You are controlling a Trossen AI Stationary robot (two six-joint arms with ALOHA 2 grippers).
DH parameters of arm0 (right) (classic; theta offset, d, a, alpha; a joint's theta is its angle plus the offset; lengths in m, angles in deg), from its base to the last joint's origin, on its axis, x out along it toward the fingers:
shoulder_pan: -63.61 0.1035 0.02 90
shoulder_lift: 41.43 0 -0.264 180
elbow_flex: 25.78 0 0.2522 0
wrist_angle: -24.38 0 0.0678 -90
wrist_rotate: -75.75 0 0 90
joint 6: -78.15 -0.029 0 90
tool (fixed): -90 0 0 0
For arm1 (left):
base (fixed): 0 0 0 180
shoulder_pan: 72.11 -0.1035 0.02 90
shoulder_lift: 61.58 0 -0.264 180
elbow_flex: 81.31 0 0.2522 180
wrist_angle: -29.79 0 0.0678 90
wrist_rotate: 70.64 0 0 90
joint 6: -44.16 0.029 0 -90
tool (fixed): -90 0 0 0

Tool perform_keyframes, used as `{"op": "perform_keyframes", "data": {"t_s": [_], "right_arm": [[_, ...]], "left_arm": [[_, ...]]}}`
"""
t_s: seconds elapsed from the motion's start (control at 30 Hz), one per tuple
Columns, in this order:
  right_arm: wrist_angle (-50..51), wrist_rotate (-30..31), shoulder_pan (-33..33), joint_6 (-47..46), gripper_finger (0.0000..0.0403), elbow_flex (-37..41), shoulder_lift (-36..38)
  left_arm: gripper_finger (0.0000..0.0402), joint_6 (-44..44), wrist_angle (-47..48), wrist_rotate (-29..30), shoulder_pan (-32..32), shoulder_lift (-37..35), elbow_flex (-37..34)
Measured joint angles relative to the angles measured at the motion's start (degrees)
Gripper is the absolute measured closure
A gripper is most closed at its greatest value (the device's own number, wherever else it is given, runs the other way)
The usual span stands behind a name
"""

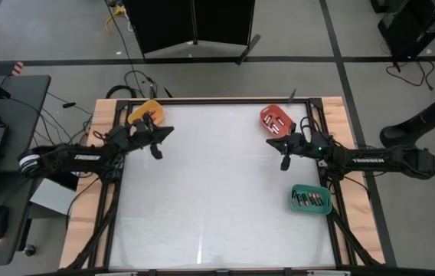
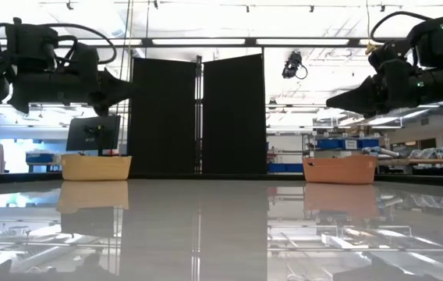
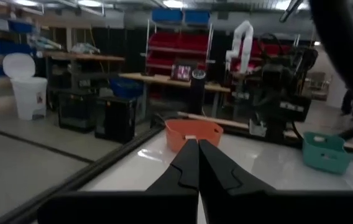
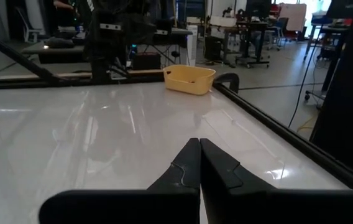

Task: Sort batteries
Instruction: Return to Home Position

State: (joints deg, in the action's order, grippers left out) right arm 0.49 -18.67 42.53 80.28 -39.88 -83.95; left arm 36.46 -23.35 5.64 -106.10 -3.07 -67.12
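Observation:
Small dark batteries lie in the red-orange tray point(image 1: 276, 119) at the table's far right, and several more batteries point(image 1: 310, 199) lie in the green tray point(image 1: 311, 199) at the right edge. The yellow-orange tray point(image 1: 145, 112) stands at the far left, and I cannot see inside it. My left gripper point(image 1: 156, 142) hangs shut above the table just near of the yellow-orange tray, and my right gripper point(image 1: 285, 150) hangs shut just near of the red-orange tray. Both hold nothing: the shut fingers show bare in the left wrist view point(image 3: 197, 152) and the right wrist view point(image 4: 199, 152).
The white tabletop point(image 1: 217, 192) lies between the two arms, bordered by a dark frame. In the low view both arms point(image 2: 58, 66) point(image 2: 397, 78) hang well above the surface. Cables and a desk with a laptop stand beyond the table's left edge.

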Motion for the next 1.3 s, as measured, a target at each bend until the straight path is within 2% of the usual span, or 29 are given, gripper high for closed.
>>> {"op": "perform_keyframes", "data": {"t_s": [0.13, 0.33, 0.57, 0.87, 0.97, 1.3], "right_arm": [[0.4, -0.1, 0.0, 0.1, 0.0394, 0.0, 0.5], [1.4, -0.1, -0.3, 0.6, 0.0394, 0.0, 1.0], [1.8, -0.6, -0.4, 0.8, 0.0394, 0.0, 1.3], [4.0, -0.8, -1.2, 1.1, 0.0394, 0.0, 3.1], [6.5, -1.1, -1.9, 0.9, 0.0394, 0.0, 5.1], [7.8, -0.6, -3.4, 0.4, 0.0394, -0.1, 8.2]], "left_arm": [[0.0398, 0.0, 3.5, -1.1, 0.0, -2.4, 0.0], [0.0399, 1.5, 12.2, -0.5, 2.0, -12.5, 0.0], [0.0399, 4.6, 33.4, 8.2, 5.6, -31.1, 0.0], [0.0397, 5.1, 60.6, 12.7, 7.8, -58.7, 0.0], [0.0396, 6.1, 64.8, 14.0, 7.9, -57.7, 1.0], [0.0394, 6.1, 64.6, 13.7, 7.9, -58.5, 1.5]]}}
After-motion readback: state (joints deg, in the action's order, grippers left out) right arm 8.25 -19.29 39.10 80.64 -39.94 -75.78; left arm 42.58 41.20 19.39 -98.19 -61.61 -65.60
